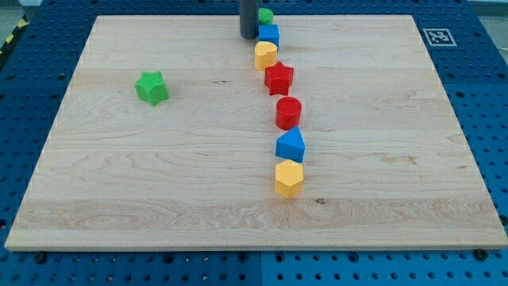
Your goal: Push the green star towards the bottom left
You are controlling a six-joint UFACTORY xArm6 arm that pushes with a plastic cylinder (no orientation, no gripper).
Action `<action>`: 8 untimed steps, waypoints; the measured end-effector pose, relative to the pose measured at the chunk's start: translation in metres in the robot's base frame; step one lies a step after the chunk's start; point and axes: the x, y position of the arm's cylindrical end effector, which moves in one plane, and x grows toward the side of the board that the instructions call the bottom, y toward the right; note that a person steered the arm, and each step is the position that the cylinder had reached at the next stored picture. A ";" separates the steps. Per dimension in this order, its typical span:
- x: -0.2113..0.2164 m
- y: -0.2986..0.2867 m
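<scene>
Wooden board [159, 183] on a blue perforated bench [32, 87]. A green star [152, 87] is seen at far left. A column right of centre is formed, far to near, by green block [265, 15], blue cube [269, 34], yellow block [265, 55], red star [279, 78], red cylinder [288, 112], blue block [290, 145], yellow block [289, 178].

I read no words, numbers or brand names anywhere | only sign I see: a small black-and-white square fiducial marker [436, 36] | it lies on the blue bench, just right of the top right corner of the pale wooden board [159, 183] | its pattern is too small for me to decode
</scene>
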 end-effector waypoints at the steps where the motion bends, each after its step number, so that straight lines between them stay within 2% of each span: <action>1: 0.010 -0.041; 3: 0.102 -0.118; 5: 0.145 -0.141; 7: 0.103 -0.148; 8: 0.107 -0.183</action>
